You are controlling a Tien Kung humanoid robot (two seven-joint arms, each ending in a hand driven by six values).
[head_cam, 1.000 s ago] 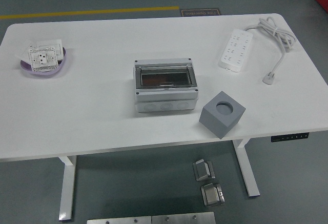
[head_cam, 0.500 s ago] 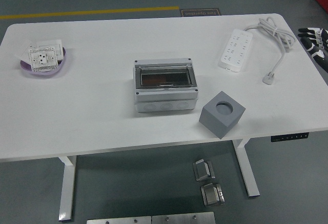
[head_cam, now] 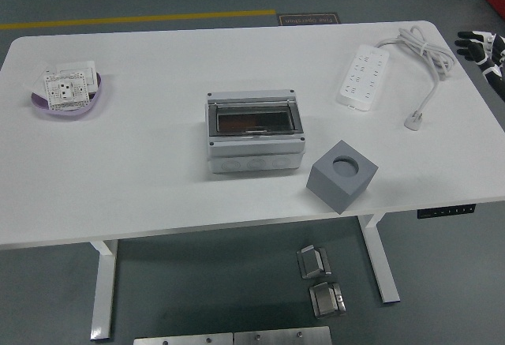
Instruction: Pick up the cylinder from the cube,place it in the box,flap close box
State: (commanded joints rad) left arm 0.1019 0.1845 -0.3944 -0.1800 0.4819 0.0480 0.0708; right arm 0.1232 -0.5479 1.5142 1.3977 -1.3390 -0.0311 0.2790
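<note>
A grey cube [head_cam: 342,178] stands on the white table [head_cam: 142,163] near its front edge, right of centre. A grey cylinder [head_cam: 346,166] sits in the round hole in the cube's top. A light grey box [head_cam: 254,154] with a dark tinted flap [head_cam: 254,118] stands at the table's middle, left of the cube. The flap lies down over the box. My right hand [head_cam: 476,44] shows at the picture's right edge, beyond the table's far right corner and far from the cube. Its fingers are spread and hold nothing. My left hand is out of view.
A white power strip [head_cam: 363,76] with its cable and plug [head_cam: 413,121] lies at the back right, between my hand and the cube. A purple bowl [head_cam: 69,105] with white socket plates stands at the far left. Metal parts lie on the floor below the table.
My right hand has come into view at the right edge and moved a little up the picture. Nothing on the table has moved.
</note>
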